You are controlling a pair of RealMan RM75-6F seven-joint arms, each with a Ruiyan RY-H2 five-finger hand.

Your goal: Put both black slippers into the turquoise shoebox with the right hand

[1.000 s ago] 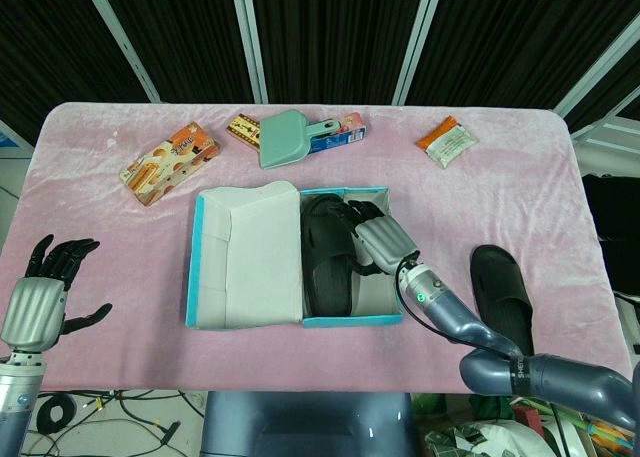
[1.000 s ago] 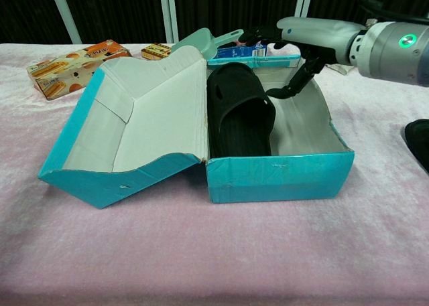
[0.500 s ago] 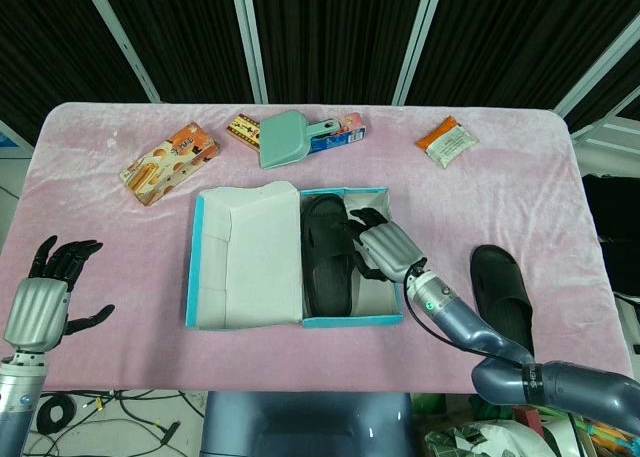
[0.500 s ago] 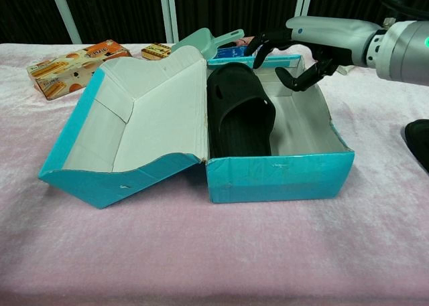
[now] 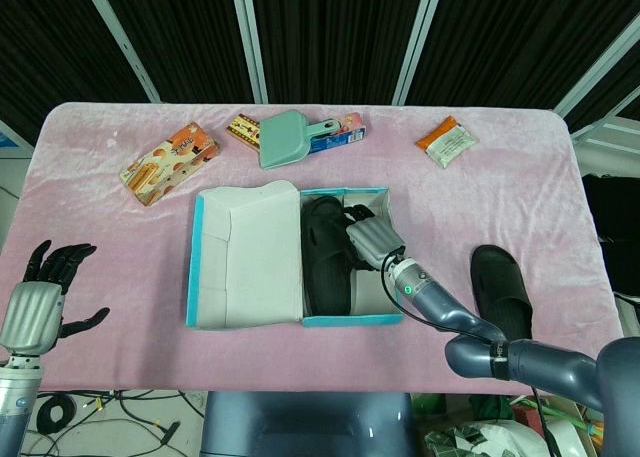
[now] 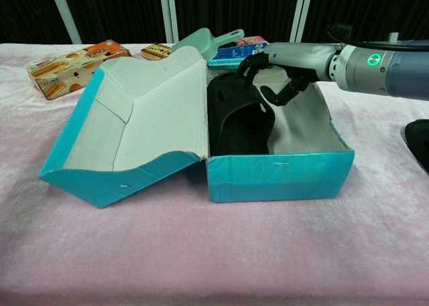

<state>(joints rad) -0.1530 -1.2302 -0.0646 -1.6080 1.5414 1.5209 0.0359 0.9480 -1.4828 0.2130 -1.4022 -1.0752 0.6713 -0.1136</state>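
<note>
On the worktop at four o'clock from your right robot hand [image 5: 367,239], which presses empty with curled fingers on the slipper in the turquoise shoebox [image 5: 345,322], the second black slipper [image 5: 501,289] lies lengthwise twelve-to-six, far from your left robot hand [image 5: 38,303].

1. Right hand [image 6: 278,70]: extended far-left from its arm, fingers curled downward (nothing plainly gripped).
2. Left hand [image 5: 40,297]: near left, fingers spread, palm empty.
</note>
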